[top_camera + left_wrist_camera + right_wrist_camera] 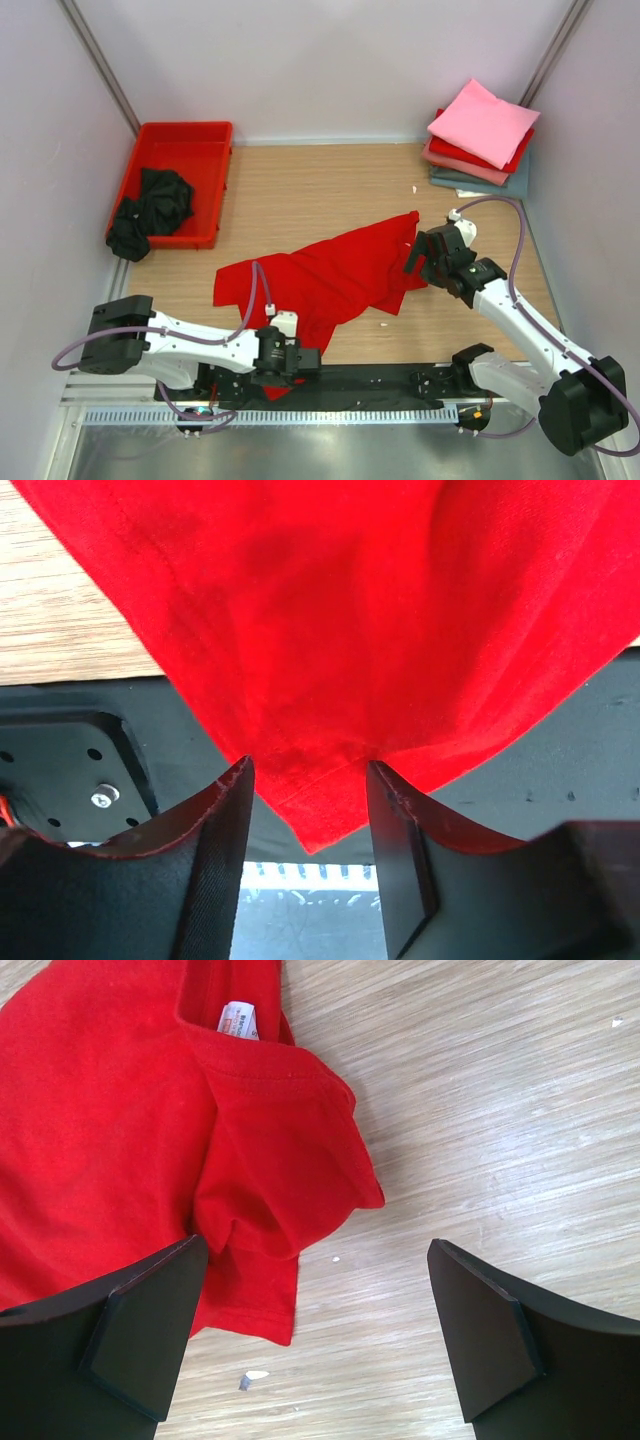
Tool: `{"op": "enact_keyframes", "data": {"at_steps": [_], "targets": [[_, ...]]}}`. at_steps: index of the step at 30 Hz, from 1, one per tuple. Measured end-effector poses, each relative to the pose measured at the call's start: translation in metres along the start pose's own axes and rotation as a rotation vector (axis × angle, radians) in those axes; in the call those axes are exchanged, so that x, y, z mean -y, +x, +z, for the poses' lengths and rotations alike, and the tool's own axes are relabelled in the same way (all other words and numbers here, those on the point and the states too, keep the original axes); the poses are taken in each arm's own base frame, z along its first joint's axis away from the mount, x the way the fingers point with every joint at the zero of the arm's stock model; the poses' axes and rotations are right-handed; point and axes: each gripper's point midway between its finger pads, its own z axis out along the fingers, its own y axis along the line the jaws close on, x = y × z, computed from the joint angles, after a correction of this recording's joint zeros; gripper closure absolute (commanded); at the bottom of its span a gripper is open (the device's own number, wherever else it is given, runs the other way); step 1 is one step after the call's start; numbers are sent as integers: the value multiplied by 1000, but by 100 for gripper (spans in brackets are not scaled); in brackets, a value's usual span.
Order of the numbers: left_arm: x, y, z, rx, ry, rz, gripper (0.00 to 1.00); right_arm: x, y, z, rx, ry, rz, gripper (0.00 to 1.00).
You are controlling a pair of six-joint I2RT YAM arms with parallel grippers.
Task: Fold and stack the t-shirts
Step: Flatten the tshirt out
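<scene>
Bright red t-shirt (340, 275), soft matte knit, lies rumpled mid-way across the woodgrain table (500, 1110). Left gripper (310, 770) is closing on its pointed hem corner. Right gripper (315, 1248) is spread wide over the sleeve, holding nothing.

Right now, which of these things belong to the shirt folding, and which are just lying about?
Job: red t-shirt lying on the table; black t-shirt in the red tray; folded stack at the far right corner; left end effector closing on the red hem; right end effector, open.
Lying about: red tray; white scraps.
</scene>
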Motion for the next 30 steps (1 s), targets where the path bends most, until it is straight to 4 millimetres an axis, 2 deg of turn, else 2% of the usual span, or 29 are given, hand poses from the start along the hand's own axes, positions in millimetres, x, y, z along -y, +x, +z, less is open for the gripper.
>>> {"op": "enact_keyframes", "data": {"at_steps": [13,17,19,25,27,30], "targets": [[-3,4,6,-6,32,-43,69,-1,-1,1,2,-5,-3,2],[-8,5,7,-6,29,-46,82,-1,0,1,0,-4,-5,2],[-9,5,7,-6,26,-49,98,-1,0,2,-4,-2,-7,2],[-13,4,4,-3,12,-46,100,-1,1,3,-6,1,-8,2],[-11,-1,-5,9,7,-40,100,-1,1,3,-8,1,-8,2],[1,-18,-29,54,35,-30,100,-2,3,3,-16,-7,-8,2]]}}
